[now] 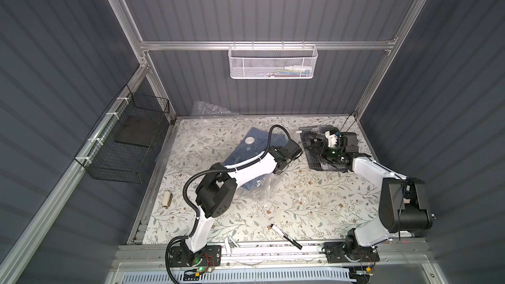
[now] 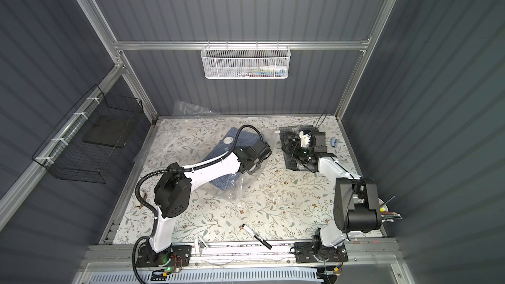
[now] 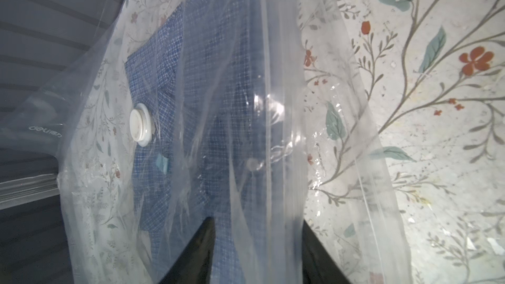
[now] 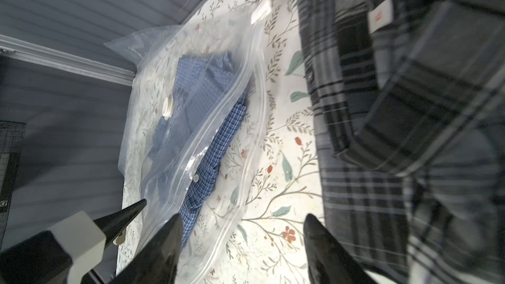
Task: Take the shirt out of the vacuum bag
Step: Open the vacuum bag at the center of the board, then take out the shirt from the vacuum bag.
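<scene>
The vacuum bag (image 1: 254, 187) lies on the floral desk (image 1: 314, 200), left of centre. Its white valve cap (image 1: 249, 140) faces up and the blue checked shirt (image 1: 237, 157) is inside, under the clear film. In both top views the left forearm lies across the bag and hides its middle. The left tool (image 3: 257, 219) is partly open, with the bag's film running between its parted jaws. The right tool (image 4: 243, 217) is open and empty, at the edge of a dark plaid garment (image 1: 317, 162) just right of the bag. The bag's far end, with lettering (image 1: 207, 109), leans against the back wall. A marker (image 1: 287, 236) lies near the front edge, well apart.
</scene>
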`<state>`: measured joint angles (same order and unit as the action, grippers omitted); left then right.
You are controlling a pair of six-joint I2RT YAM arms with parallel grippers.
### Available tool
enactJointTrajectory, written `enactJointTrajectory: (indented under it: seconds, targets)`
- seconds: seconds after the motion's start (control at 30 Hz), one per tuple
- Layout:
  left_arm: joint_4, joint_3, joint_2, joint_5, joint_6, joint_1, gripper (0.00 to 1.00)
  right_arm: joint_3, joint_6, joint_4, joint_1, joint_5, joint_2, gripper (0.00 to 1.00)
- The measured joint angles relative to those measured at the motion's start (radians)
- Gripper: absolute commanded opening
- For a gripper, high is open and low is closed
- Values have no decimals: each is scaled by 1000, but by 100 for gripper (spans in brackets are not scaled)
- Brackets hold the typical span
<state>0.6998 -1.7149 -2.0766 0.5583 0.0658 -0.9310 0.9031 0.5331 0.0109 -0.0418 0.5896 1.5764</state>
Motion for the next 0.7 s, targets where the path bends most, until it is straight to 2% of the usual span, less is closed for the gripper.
enactJointTrajectory:
  seconds: [0.1, 0.23, 0.33, 0.53, 0.7]
  targets:
    - [2, -1, 1, 0, -2, 0, 32, 0, 38, 51, -58, 12, 35, 67]
    - [4, -1, 5, 4, -11, 0, 15, 0, 110, 156, -165, 18, 109, 66]
    - [4, -1, 14, 15, -11, 0, 9, 0, 174, 241, -233, 30, 176, 64]
    - [3, -1, 47, 37, -10, 0, 6, 0, 284, 395, -272, 40, 280, 61]
    - [3, -1, 68, 51, -10, 0, 5, 9, 333, 451, -288, 37, 337, 59]
